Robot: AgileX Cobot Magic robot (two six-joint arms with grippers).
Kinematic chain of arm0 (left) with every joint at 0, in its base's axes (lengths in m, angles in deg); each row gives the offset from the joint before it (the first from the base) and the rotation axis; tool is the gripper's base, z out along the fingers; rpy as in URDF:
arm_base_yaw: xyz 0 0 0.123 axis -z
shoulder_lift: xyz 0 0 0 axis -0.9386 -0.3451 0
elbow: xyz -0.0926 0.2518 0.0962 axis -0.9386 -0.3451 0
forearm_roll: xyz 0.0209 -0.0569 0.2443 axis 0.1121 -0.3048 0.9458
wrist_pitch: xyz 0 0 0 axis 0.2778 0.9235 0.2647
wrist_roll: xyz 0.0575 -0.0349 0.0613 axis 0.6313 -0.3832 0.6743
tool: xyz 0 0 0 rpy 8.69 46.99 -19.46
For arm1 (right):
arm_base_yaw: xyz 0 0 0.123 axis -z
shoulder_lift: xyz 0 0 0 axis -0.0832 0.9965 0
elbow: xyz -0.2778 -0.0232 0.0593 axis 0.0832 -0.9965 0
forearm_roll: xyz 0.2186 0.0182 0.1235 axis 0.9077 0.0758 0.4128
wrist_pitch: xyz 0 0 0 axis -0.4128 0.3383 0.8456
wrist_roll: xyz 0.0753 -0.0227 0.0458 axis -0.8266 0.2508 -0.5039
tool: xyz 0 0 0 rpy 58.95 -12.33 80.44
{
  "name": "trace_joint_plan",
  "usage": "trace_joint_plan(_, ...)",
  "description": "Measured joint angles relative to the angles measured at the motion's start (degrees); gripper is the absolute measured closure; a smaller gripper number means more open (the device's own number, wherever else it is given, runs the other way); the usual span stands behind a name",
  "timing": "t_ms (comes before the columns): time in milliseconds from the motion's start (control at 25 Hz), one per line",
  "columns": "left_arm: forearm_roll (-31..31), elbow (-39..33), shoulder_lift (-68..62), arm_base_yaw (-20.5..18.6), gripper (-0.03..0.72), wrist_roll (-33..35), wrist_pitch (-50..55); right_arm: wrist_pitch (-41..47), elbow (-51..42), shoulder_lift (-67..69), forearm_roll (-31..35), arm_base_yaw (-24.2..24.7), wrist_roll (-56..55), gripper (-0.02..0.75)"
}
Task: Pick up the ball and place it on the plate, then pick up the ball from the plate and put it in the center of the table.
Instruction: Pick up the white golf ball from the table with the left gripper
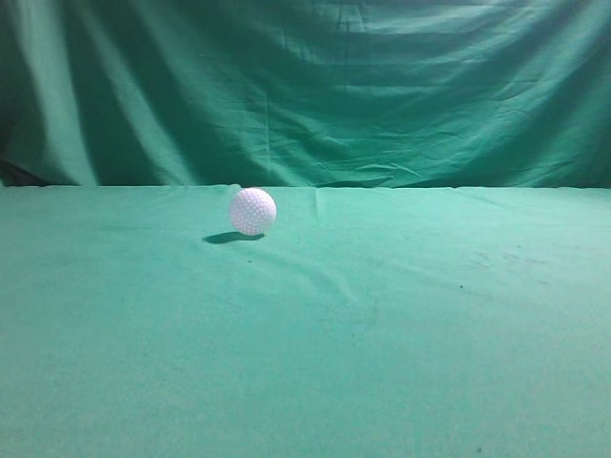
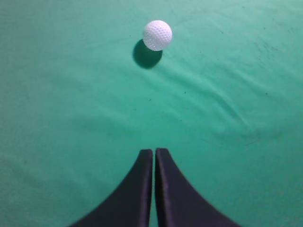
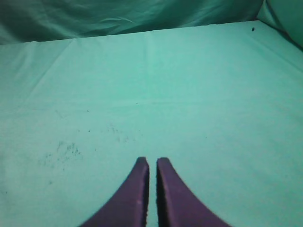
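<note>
One ball: a white dimpled golf ball (image 1: 253,211) rests alone on the table, with a small dark shadow touching its lower left side in the exterior view.
Ball's place: toward the far part of the table, left of the table's middle, near the line where the table meets the backdrop but apart from it.
Table: a flat surface under slightly wrinkled green cloth (image 1: 382,334), with faint dark specks to the ball's right.
Backdrop: draped green cloth (image 1: 334,86) hanging behind the ball, full of folds.
Left gripper: black fingers (image 2: 154,151) with the jaws pressed together, only a thin slit between them, holding nothing; it hangs above the cloth, well apart from the ball (image 2: 157,35), which lies ahead of the tips and almost in line with them.
Right gripper: dark fingers (image 3: 152,161) likewise drawn together with a narrow gap, gripping nothing; the ball does not appear in its wrist view, only the table cloth (image 3: 189,94) with scattered specks.
</note>
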Motion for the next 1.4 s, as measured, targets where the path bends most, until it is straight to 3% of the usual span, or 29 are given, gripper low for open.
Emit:
trace_joint_plan(160, 4.7, 9.1, -10.7, 7.5, 0.688, -0.6, 0.2, 0.0, 0.0, 0.0, 0.0, 0.0, 0.0, 0.69)
trace_joint_plan(320, 14.5, 18.8, -20.9, 13.6, 0.688, -8.4, -0.4, 0.0, 0.0, 0.0, 0.0, 0.0, 0.0, 0.69)
trace_joint_plan(480, 20.8, 28.7, -30.6, 17.1, 0.688, -11.4, 2.8, 0.0, 0.0, 0.0, 0.0, 0.0, 0.0, 0.69)
trace_joint_plan(680, 22.0, 37.9, -39.6, 18.1, 0.688, -12.1, 6.8, 0.0, 0.0, 0.0, 0.0, 0.0, 0.0, 0.69)
trace_joint_plan(760, 22.0, 40.4, -42.3, 18.1, 0.641, -12.1, 7.1, 0.0, 0.0, 0.0, 0.0, 0.0, 0.0, 0.69)
trace_joint_plan(880, 21.9, 42.9, -44.8, 18.1, 0.426, -12.1, 7.1, 0.0, 0.0, 0.0, 0.0, 0.0, 0.0, 0.69)
trace_joint_plan(1000, 21.5, 44.0, -46.5, 18.1, 0.133, -12.1, 7.1, 0.0, 0.0, 0.0, 0.0, 0.0, 0.0, 0.69)
trace_joint_plan(1080, 21.5, 44.3, -47.5, 18.1, 0.048, -12.2, 7.0, 0.0, 0.0, 0.0, 0.0, 0.0, 0.0, 0.69)
trace_joint_plan(1240, 21.5, 44.3, -49.5, 18.1, 0.047, -12.2, 6.5, 0.0, 0.0, 0.0, 0.0, 0.0, 0.0, 0.69)
trace_joint_plan(1320, 21.5, 44.3, -50.4, 18.1, 0.112, -12.2, 5.5, 0.0, 0.0, 0.0, 0.0, 0.0, 0.0, 0.69)
trace_joint_plan(1400, 21.5, 44.3, -51.1, 18.1, 0.109, -12.2, 4.3, 0.0, 0.0, 0.0, 0.0, 0.0, 0.0, 0.69)
